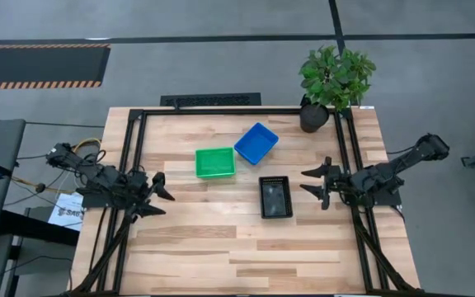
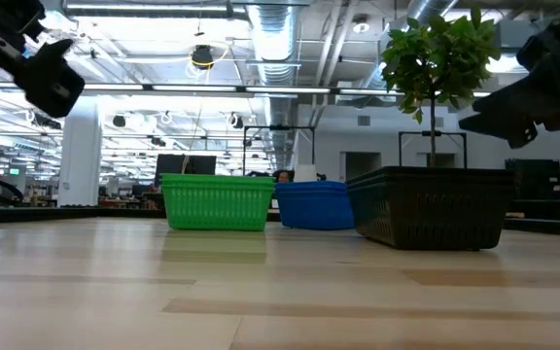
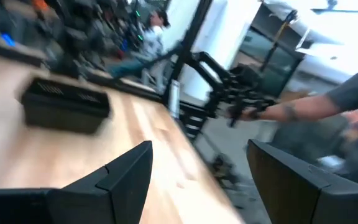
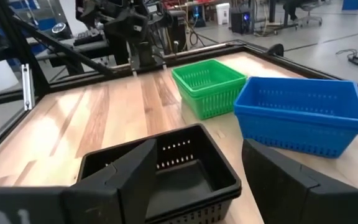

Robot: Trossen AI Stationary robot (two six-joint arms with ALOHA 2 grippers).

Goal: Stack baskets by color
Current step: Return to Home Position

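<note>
Three stacks of baskets rest on their bottoms on the wooden table. A green stack (image 1: pixel 215 162) (image 4: pixel 207 84) is at the middle, a blue stack (image 1: pixel 256 143) (image 4: pixel 300 112) lies just behind and right of it, and a black stack (image 1: pixel 275 196) (image 4: pixel 166 168) stands nearer the front. At the table's left side, my left gripper (image 1: pixel 168 188) (image 3: pixel 197 180) is open and points toward the middle, with nothing between its fingers. My right gripper (image 1: pixel 303 181) (image 4: pixel 197 180) is open at the right side, just right of the black stack and above table height.
A potted plant (image 1: pixel 334 82) (image 2: pixel 436 58) stands at the table's far right corner. A black frame rail (image 1: pixel 221 112) runs along the far edge and both sides. A person's arm (image 3: pixel 328 102) shows beyond the table's near side. Bare wood lies along the near half.
</note>
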